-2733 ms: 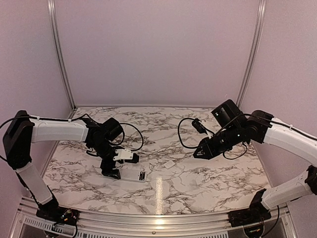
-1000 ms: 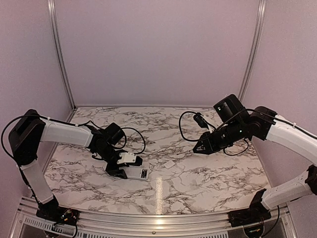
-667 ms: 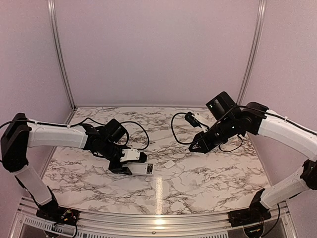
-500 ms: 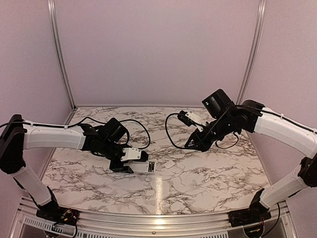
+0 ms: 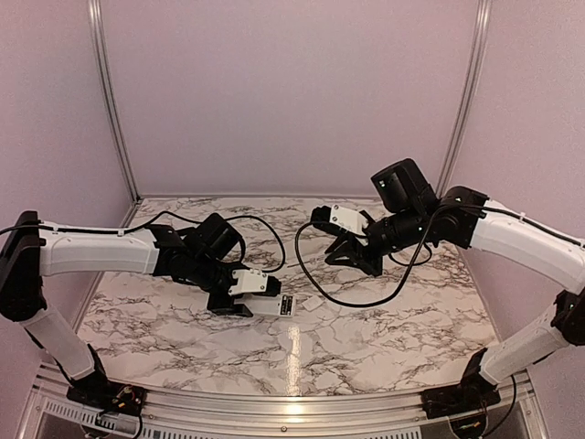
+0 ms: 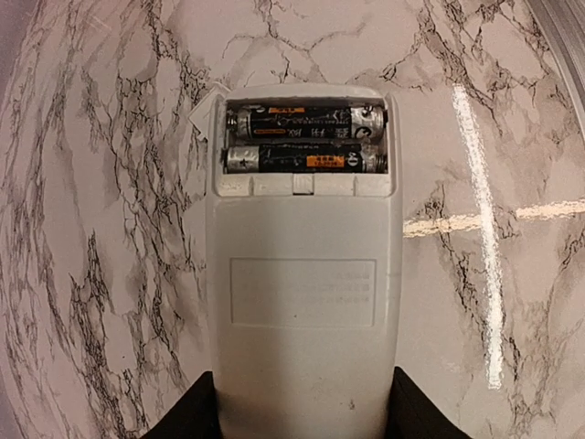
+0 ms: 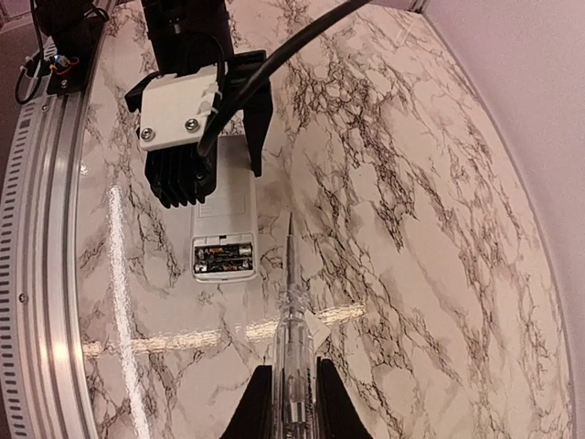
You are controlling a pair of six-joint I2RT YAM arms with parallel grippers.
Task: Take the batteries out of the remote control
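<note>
The white remote control (image 6: 302, 302) is held back side up above the marble table, and its open compartment shows the two dark batteries (image 6: 304, 140) side by side. My left gripper (image 6: 302, 416) is shut on the remote's near end. In the top view the left gripper (image 5: 236, 298) holds the remote (image 5: 271, 305) at centre-left. My right gripper (image 7: 292, 407) is shut on a long clear rod (image 7: 291, 311). The rod's dark tip hangs above the table just right of the remote (image 7: 224, 206) and the batteries (image 7: 222, 259). In the top view the right gripper (image 5: 340, 251) hovers behind the remote.
A small white squarish cover piece (image 5: 313, 302) lies just right of the remote; it shows partly under the rod in the right wrist view (image 7: 317, 327). Black cables loop from both wrists (image 5: 315, 283). A metal rail (image 5: 292, 402) runs along the table's front edge.
My left gripper has lifted the remote and moved it slightly rightward toward the table's middle. My right arm has swung left and turned, with the rod now pointing toward the remote.
</note>
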